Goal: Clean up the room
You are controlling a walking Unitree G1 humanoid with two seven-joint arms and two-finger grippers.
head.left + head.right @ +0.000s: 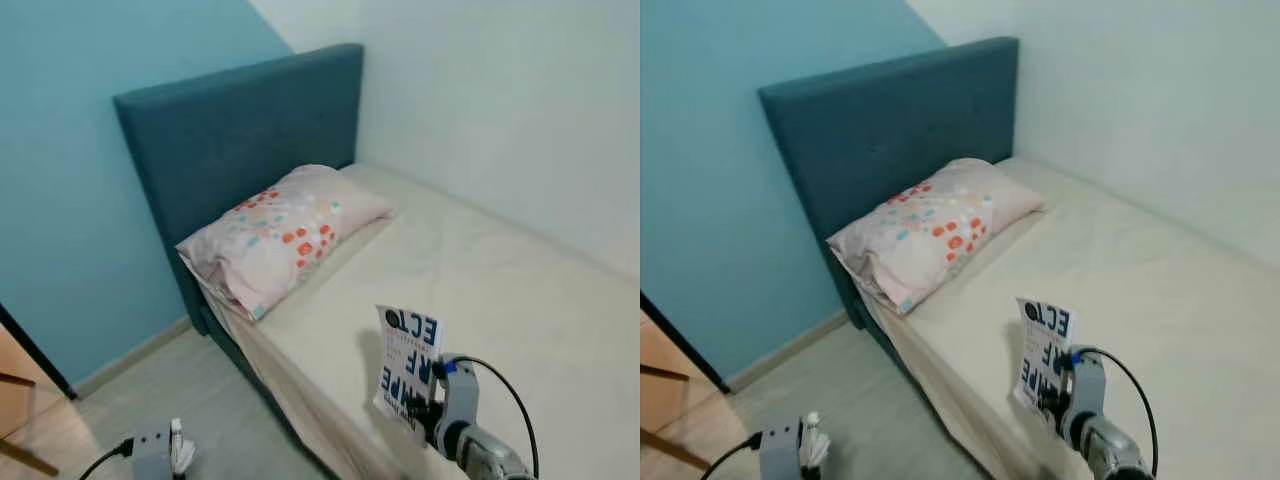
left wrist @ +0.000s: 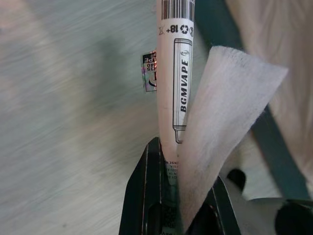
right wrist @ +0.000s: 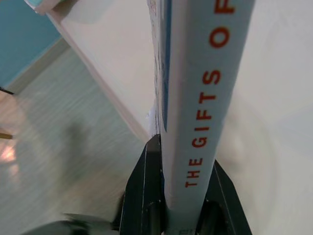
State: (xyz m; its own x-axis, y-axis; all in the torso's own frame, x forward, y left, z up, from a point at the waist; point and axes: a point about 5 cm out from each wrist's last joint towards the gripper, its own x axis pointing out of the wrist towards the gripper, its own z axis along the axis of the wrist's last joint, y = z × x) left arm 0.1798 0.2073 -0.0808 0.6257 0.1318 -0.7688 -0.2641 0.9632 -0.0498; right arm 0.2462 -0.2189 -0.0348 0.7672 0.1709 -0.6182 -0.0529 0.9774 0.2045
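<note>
White book (image 1: 407,362) — right gripper (image 1: 425,408) clamped | left gripper (image 2: 178,196) — tube (image 2: 175,83), tissue (image 2: 230,117)

Teal headboard (image 1: 240,130); pink pillow (image 1: 285,232), orange-teal dots; cream sheet (image 1: 480,290).

Book (image 3: 195,98) title cut off by frame edge. Floor (image 2: 73,98) blurred; small label (image 2: 149,72) on the tube apparently unreadable.

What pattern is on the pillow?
The pillow is pale pink with orange, red and teal dots, best seen in the left eye view.
</note>
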